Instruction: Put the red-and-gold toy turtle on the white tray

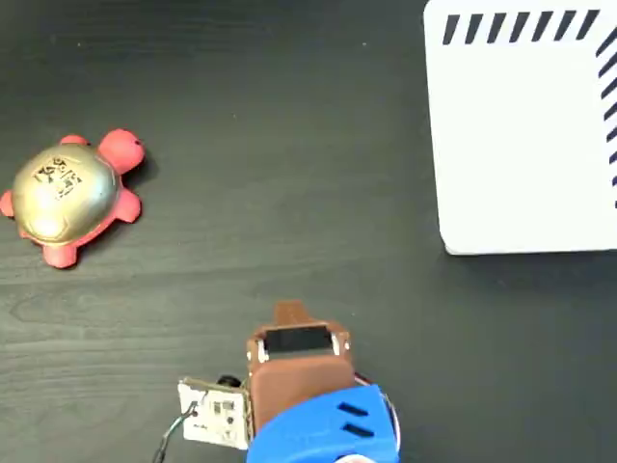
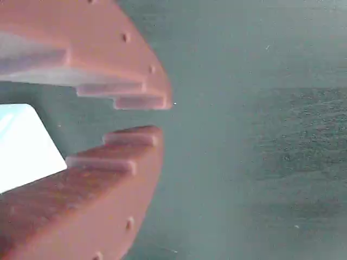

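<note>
— So, biggest first: what does the dark table carry?

— Largest on it is the white tray, flat, with a rounded corner and black diagonal stripes along its top and right edges. In the fixed view it fills the upper right and runs off the frame at the top and right; its left and bottom edges lie fully on the table.

— And the arm?

— Taking the tray as the mark, the gripper sits below and left of the tray's bottom-left corner, well apart from it, with a blue housing and a small circuit board behind it at the bottom edge. In the wrist view its two reddish-brown stepped fingers stand slightly parted, a narrow gap at the tips, with nothing between them. A pale corner of the tray shows at the left between the finger bodies.

— The toy?

— The red-and-gold toy turtle rests far left of the tray, across the whole table. It has a shiny gold domed shell with a small black-and-white sticker on top, and a coral-red head and feet poking out around it.

— Room to move?

— Bare dark table lies between turtle and tray, and between turtle and gripper.
</note>
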Robot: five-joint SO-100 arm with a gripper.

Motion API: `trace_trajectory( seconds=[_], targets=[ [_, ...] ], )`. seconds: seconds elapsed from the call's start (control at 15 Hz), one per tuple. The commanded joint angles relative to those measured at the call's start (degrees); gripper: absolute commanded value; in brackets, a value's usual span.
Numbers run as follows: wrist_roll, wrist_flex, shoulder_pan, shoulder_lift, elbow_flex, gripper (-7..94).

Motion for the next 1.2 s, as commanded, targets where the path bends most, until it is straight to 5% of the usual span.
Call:
trace_trajectory(
  seconds=[0.0,1.13],
  targets=[
    [0.97,0.26,-0.62,0.35,-0.62,0],
    [-5.19,-1.23,-7.29,-1.93,-0.70,1]
  ],
)
